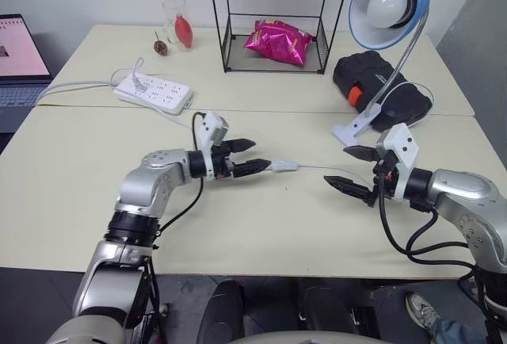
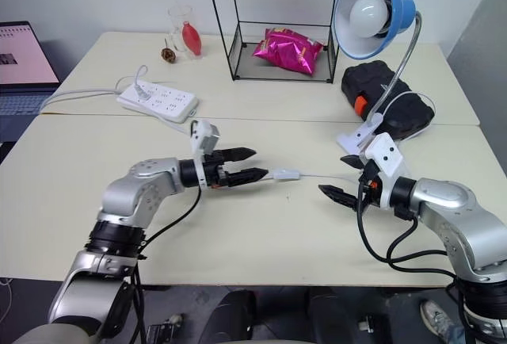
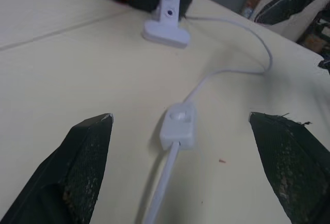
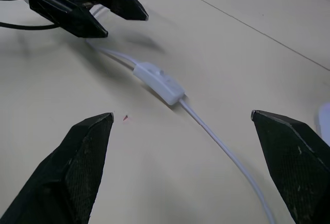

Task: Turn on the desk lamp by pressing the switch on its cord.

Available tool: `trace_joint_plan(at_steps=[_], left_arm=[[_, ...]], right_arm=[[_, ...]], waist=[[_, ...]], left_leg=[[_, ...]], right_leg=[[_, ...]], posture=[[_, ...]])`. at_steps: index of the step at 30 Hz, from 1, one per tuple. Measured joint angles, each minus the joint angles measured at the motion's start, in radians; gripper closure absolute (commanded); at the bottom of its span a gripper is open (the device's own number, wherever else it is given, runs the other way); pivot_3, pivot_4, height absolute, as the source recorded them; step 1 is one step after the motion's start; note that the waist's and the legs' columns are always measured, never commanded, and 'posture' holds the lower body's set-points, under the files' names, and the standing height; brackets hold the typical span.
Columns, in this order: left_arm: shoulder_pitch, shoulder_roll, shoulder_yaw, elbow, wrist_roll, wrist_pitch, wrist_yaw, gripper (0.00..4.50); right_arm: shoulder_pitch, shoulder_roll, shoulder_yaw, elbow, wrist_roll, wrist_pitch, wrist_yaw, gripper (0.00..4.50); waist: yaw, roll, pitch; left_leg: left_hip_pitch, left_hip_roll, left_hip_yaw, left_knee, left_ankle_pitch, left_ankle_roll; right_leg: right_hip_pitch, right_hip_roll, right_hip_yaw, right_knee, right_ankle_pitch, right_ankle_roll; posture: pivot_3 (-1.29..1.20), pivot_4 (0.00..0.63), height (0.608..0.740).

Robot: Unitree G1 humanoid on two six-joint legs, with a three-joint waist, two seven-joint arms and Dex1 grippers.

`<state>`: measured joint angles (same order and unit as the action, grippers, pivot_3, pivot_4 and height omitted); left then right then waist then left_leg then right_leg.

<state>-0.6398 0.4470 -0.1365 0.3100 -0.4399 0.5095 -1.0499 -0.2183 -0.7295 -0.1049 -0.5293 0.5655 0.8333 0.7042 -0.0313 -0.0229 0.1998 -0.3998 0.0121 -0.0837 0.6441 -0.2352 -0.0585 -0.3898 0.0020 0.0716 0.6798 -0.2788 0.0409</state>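
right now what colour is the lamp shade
Blue outside, white inside: the desk lamp shows best in the right eye view.

The table point(image 1: 95, 225) carries switch point(image 1: 285, 166), power strip point(image 1: 154, 93), black case point(image 1: 380, 82).

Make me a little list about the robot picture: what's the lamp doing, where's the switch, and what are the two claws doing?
lamp: off, clipped base on table
switch: flat on table, between the grippers, untouched
cord: slack, runs through the switch
left gripper: open, tips just short of the switch
right gripper: open, holds nothing
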Motion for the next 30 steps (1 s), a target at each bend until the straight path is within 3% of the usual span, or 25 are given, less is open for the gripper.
trace_joint_plan(at_steps=[9, 24, 30], left_arm=[[-0.087, -0.067, -0.062, 0.212, 0.106, -0.064, -0.099, 0.12], [-0.158, -0.129, -0.053, 0.359, 0.152, -0.058, -0.146, 0.12], [-0.16, -0.136, -0.052, 0.37, 0.178, -0.071, -0.143, 1.51]], right_arm=[[0.074, -0.021, -0.027, -0.124, 0.037, 0.066, -0.038, 0.0], [0.1, -0.047, -0.04, -0.174, 0.083, 0.093, -0.06, 0.0], [0.116, -0.052, -0.041, -0.176, 0.085, 0.093, -0.071, 0.0]], waist=[[-0.001, 0.0, 0.0], [-0.001, 0.0, 0.0], [-0.001, 0.0, 0.0]], left_leg=[[0.0, 0.0, 0.0, 0.0, 0.0, 0.0], [0.0, 0.0, 0.0, 0.001, 0.0, 0.0], [0.0, 0.0, 0.0, 0.001, 0.0, 0.0]], right_leg=[[0.0, 0.0, 0.0, 0.0, -0.003, 0.005], [0.0, 0.0, 0.0, 0.0, -0.003, 0.005], [0.001, 0.0, 0.0, 0.0, -0.003, 0.005]], posture=[[0.0, 0.15, 0.74], [0.0, 0.15, 0.74], [0.0, 0.15, 0.74]])
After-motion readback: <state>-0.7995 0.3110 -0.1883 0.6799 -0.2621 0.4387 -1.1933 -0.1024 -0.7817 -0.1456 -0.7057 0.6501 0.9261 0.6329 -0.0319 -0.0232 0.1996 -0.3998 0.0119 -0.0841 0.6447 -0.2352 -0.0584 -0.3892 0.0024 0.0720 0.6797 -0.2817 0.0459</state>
